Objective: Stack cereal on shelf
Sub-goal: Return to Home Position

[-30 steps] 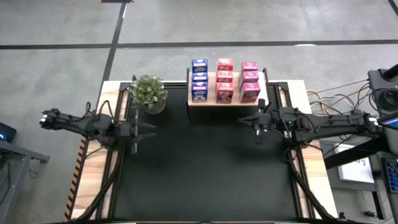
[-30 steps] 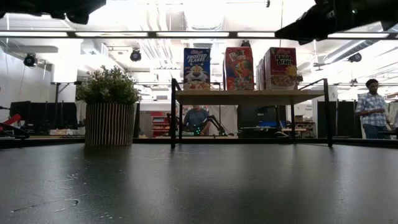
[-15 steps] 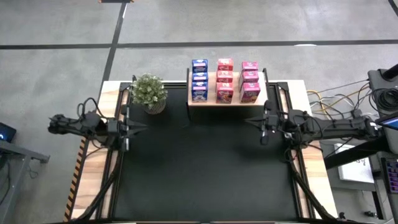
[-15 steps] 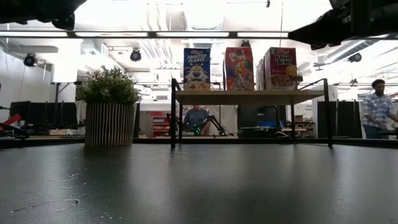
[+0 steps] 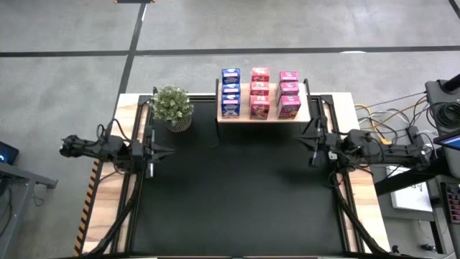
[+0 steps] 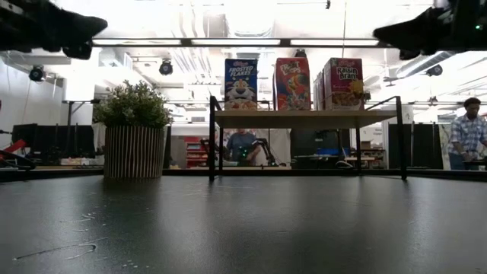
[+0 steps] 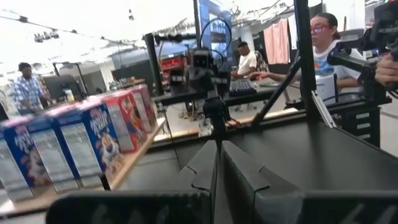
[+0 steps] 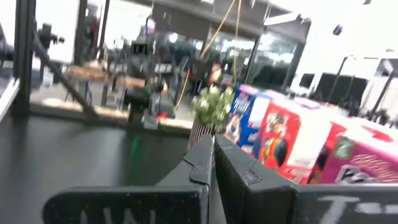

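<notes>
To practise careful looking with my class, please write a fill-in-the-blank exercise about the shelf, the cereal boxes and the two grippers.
The shelf holds ___ columns of cereal boxes.
The blue boxes stand in the column nearest the potted ___.
The left gripper and the right gripper are both ___, holding nothing.
Missing words: three; plant; shut.

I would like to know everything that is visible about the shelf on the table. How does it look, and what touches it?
The shelf is a small rack: a pale wooden board on thin black metal posts, open underneath. It stands upright at the far edge of the black table, near the middle. Nine cereal boxes stand on its board in three rows: blue, red, pink. Nothing else touches it; the potted plant stands apart beside it.
</notes>
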`<state>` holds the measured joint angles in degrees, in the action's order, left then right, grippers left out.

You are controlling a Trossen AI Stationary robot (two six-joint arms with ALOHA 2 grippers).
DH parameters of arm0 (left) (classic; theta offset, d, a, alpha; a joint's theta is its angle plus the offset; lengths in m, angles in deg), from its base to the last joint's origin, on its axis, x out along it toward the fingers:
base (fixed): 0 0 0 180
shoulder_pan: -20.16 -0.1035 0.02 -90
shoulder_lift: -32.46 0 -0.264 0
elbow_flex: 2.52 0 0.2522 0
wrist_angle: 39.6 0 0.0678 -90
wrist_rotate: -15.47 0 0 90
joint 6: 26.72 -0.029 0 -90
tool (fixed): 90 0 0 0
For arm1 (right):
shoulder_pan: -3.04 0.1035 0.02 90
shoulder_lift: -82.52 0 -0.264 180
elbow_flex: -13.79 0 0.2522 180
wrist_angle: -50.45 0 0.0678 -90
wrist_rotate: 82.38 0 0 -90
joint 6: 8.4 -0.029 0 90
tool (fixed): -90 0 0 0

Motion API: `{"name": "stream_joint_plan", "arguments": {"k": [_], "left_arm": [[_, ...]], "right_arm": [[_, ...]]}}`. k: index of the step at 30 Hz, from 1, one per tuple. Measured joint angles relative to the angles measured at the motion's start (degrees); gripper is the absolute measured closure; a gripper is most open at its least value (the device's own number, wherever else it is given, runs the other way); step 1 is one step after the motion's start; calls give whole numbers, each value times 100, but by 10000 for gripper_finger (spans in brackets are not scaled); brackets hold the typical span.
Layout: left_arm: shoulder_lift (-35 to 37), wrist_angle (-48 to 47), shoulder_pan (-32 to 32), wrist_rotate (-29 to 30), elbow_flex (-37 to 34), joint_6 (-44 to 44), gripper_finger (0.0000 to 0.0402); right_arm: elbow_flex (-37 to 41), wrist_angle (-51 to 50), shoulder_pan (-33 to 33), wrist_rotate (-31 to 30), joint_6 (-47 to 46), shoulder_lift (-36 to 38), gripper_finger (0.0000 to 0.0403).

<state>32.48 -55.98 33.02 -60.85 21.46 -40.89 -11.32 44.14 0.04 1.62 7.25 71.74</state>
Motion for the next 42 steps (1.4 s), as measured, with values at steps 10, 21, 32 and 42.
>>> {"name": "stream_joint_plan", "arguments": {"k": [10, 21, 32, 42], "left_arm": [[1, 4, 0, -53, -362, 444, 396], [-13, 549, 6, -313, -961, 617, 396], [-63, 550, 4, -267, -963, 601, 396], [-187, 543, 0, 525, -924, -27, 396]], "right_arm": [[313, -443, -2, -14, -28, 988, 394], [496, -574, -2, -8, -260, 1043, 394], [1048, -364, -2, 26, -320, 1077, 394], [1061, -596, -2, 229, -388, 1066, 394]]}}
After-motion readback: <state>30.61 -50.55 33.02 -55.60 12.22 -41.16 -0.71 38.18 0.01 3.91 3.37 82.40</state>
